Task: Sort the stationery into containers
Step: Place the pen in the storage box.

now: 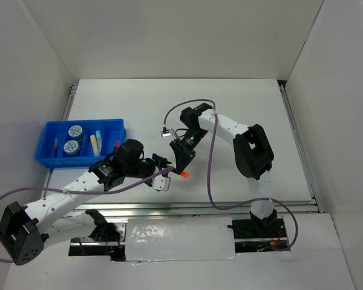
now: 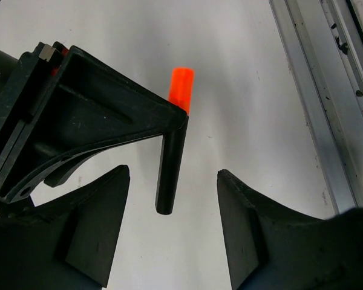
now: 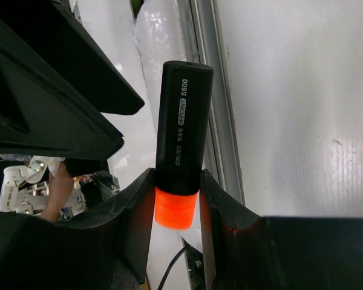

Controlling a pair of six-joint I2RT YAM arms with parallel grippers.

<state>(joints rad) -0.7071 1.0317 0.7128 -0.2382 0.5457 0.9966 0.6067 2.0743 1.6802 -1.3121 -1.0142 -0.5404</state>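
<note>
My right gripper [image 3: 176, 199] is shut on the orange-black marker [image 3: 183, 121], pinching it where the black barrel meets the orange cap. In the top view this gripper [image 1: 183, 162] holds the marker [image 1: 184, 173] near the table's front middle. My left gripper [image 2: 172, 172] is open, and the marker's black end [image 2: 171, 175] hangs between its fingertips [image 2: 106, 211] without touching them. The bright blue tray [image 1: 48, 158] at the left holds two blue-white rolls [image 1: 76, 130], a pale yellow marker [image 1: 93, 142], a light blue marker [image 1: 99, 134] and a thin red pen [image 1: 55, 147].
A pink tip [image 1: 117, 144] shows by the tray's right edge, mostly hidden behind my left arm. A metal rail [image 1: 230, 208] runs along the table's front edge. White walls close in the left, back and right sides. A purple cable [image 1: 212, 151] loops over the middle.
</note>
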